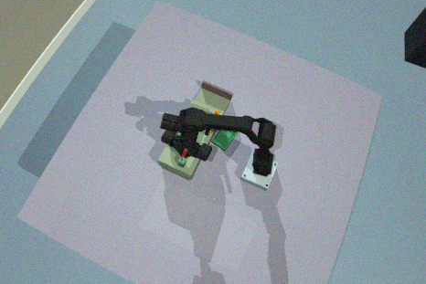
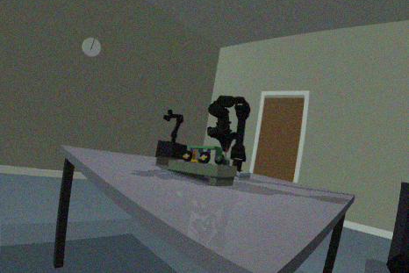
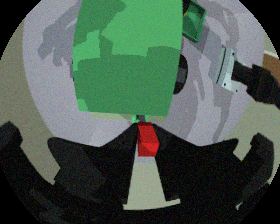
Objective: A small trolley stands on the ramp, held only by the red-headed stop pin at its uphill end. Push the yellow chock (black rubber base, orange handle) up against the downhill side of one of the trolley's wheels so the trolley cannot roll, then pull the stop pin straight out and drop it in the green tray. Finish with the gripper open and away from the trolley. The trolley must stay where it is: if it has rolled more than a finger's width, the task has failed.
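Observation:
My gripper (image 3: 143,127) (image 2: 226,145) is shut on the red-headed stop pin (image 3: 148,145) (image 1: 185,153) (image 2: 226,148) at the uphill end of the ramp (image 1: 175,167) (image 2: 197,168). Whether the pin's lower end is in its hole is hidden. The trolley's green top (image 3: 128,65) (image 2: 204,147) lies just ahead of the fingers in the wrist view; the arm mostly covers it from above. The chock's orange handle (image 1: 217,112) shows beside the arm. In the exterior view the chock (image 2: 194,156) stands between two trolley wheels; contact is too small to tell.
The green tray (image 1: 224,140) (image 3: 193,22) lies beside the ramp, on the side of the arm's white base plate (image 1: 258,181) (image 3: 225,70). A brown end board (image 1: 217,89) stands at the ramp's far end. The trolley body is very close to the fingers.

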Motion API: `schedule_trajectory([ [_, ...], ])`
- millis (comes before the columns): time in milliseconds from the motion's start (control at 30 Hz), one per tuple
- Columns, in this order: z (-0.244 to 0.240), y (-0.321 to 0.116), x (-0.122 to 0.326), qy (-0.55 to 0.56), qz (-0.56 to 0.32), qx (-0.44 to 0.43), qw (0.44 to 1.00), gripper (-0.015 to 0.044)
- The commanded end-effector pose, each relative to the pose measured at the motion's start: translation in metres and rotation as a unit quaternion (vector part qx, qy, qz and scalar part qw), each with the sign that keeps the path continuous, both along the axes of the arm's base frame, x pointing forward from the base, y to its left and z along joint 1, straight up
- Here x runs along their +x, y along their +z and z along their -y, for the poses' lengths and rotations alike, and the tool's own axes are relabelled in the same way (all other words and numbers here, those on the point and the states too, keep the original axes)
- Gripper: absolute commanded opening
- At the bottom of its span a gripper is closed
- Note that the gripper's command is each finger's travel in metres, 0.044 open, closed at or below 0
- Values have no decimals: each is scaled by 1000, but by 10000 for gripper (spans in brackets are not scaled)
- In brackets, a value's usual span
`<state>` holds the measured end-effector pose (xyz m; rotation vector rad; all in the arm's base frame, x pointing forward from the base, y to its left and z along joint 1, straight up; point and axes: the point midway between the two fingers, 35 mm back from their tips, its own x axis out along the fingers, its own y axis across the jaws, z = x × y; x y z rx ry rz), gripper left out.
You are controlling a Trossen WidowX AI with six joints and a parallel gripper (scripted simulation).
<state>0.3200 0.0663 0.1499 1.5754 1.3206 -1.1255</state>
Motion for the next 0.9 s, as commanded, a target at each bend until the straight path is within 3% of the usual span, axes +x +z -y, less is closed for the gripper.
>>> schedule_trajectory([
  [0, 0, 6, 0, 2, 4, 1, 1000, 0],
  [867, 3, 15, -1, 2, 4, 1, 1000, 0],
])
